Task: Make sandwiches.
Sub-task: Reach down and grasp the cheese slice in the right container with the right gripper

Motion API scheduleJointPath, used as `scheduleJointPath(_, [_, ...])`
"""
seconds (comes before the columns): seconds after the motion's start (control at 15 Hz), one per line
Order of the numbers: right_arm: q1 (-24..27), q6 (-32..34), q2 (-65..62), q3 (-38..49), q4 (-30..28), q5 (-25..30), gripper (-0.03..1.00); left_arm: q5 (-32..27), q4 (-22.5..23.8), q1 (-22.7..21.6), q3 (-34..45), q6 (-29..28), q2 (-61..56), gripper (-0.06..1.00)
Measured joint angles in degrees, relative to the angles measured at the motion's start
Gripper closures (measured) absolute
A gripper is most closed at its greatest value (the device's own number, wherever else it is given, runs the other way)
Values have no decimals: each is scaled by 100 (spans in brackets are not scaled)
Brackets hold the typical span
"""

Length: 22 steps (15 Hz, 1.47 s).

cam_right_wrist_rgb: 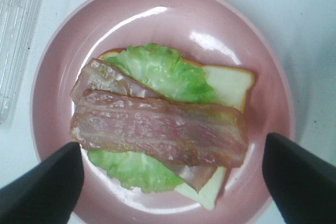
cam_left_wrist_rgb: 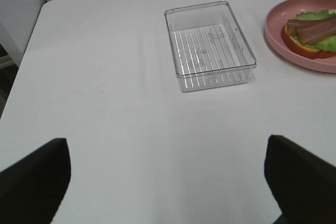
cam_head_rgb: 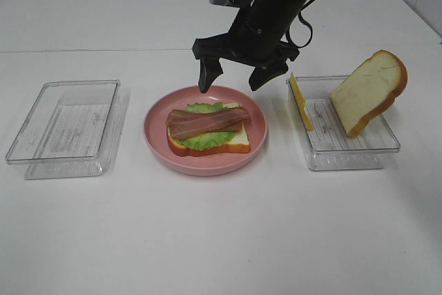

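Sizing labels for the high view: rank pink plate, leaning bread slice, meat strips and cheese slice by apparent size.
1. pink plate
2. leaning bread slice
3. meat strips
4. cheese slice, seen nearly edge-on

Bright even light, soft shadows, glare on plate [cam_right_wrist_rgb: 210,40], focus ok.

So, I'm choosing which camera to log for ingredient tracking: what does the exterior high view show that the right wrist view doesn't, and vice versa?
Only exterior high: the spare bread slice leaning in the right tray, and the cheese slice upright against that tray's wall.
Only right wrist: no new object, just close detail of two overlapping meat strips on the lettuce.
Both: the pink plate, the open-faced sandwich, and the open fingers of the right gripper above the plate.
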<state>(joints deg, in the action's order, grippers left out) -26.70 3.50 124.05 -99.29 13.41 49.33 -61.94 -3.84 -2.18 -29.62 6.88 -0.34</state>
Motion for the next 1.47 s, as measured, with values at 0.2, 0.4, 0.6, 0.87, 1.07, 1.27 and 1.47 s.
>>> scheduleJointPath(0.2, [0, 476, -384, -355, -493, 997, 8, 0, 0, 0, 0, 0, 0, 3])
scheduleJointPath(0.4, [160, 688, -395, -905, -831, 1558, 8, 0, 0, 0, 0, 0, 0, 3])
scheduleJointPath(0.6, [647, 716, -395, -980, -773, 1696, 8, 0, 0, 0, 0, 0, 0, 3])
scheduleJointPath(0.87, [1146, 722, -103, -991, -653, 1742, 8, 0, 0, 0, 0, 0, 0, 3])
scheduleJointPath(1.07, [1175, 722, 246, -991, -567, 1633, 8, 0, 0, 0, 0, 0, 0, 3])
scheduleJointPath(1.27, [1175, 722, 510, -991, -556, 1547, 9, 0, 0, 0, 0, 0, 0, 3])
scheduleJointPath(1.47, [1175, 722, 705, -991, -556, 1432, 10, 0, 6, 0, 0, 0, 0, 3])
